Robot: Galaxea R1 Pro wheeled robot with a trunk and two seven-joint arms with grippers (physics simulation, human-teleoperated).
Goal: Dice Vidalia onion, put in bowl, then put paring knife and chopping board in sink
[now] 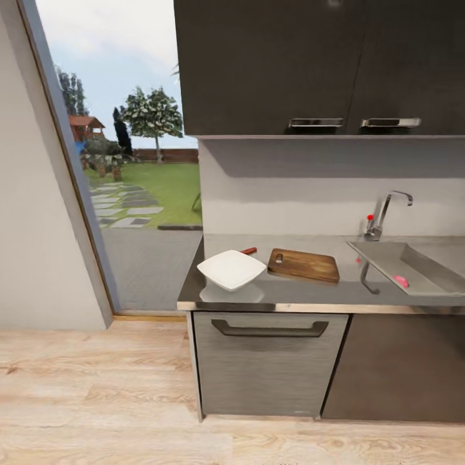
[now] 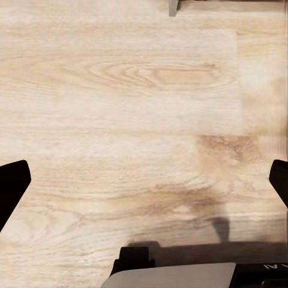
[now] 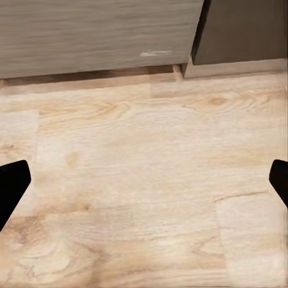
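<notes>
You have one chopping board [image 1: 304, 265] on the tabletop [image 1: 284, 292], lying flat, its long axis running along the counter's length and its slotted handle end turned toward the bowl. One white bowl [image 1: 230, 269] sits just beside that end, near the tabletop's front edge. One paring knife [image 1: 248, 250] lies behind the bowl; you see just its reddish handle, so its heading is hard to tell. On the board's other side lies the sink [image 1: 413, 266], with a small pink thing [image 1: 401, 281] in its basin and a chrome tap [image 1: 385, 214] with a red knob behind it. A drawer front [image 1: 268, 368] sits below the bowl and board, two dark wall cabinets [image 1: 316, 64] above. Your left hand [image 2: 144, 186] and right hand [image 3: 144, 183] both hang spread wide, empty, over the wooden floor [image 1: 97, 394].
</notes>
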